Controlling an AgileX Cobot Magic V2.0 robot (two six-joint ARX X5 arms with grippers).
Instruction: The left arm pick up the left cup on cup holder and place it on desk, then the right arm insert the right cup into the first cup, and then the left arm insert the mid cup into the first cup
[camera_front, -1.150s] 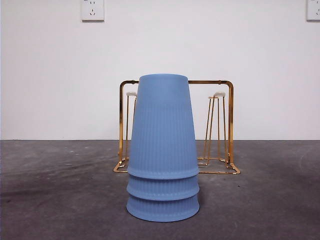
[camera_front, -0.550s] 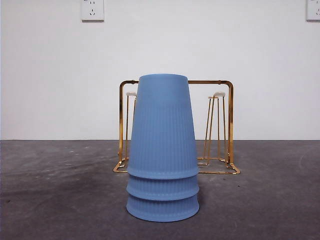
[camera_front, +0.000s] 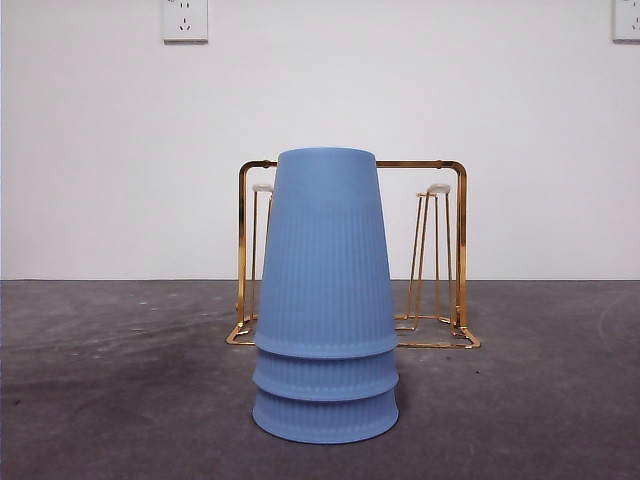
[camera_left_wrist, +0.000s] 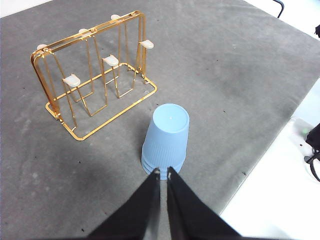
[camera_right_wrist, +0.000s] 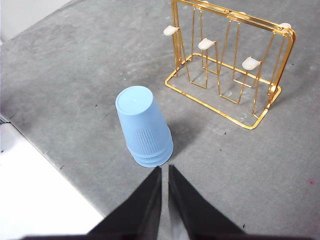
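Three blue ribbed cups (camera_front: 325, 300) stand upside down, nested in one stack, on the dark grey desk (camera_front: 120, 400) in front of the cup holder (camera_front: 450, 250). The same stack of cups (camera_left_wrist: 166, 137) (camera_right_wrist: 144, 127) appears in both wrist views. The gold wire cup holder (camera_left_wrist: 95, 75) (camera_right_wrist: 230, 65) carries no cups; its white-tipped pegs are bare. My left gripper (camera_left_wrist: 163, 172) is shut, empty, raised well back from the stack. My right gripper (camera_right_wrist: 164, 169) is likewise shut, empty and raised away from the stack.
White wall with two power sockets (camera_front: 185, 20) behind the desk. The desk's edge meets a white surface (camera_left_wrist: 280, 200) (camera_right_wrist: 40, 200) near each arm. A black cable or fitting (camera_left_wrist: 314, 150) lies on the white surface.
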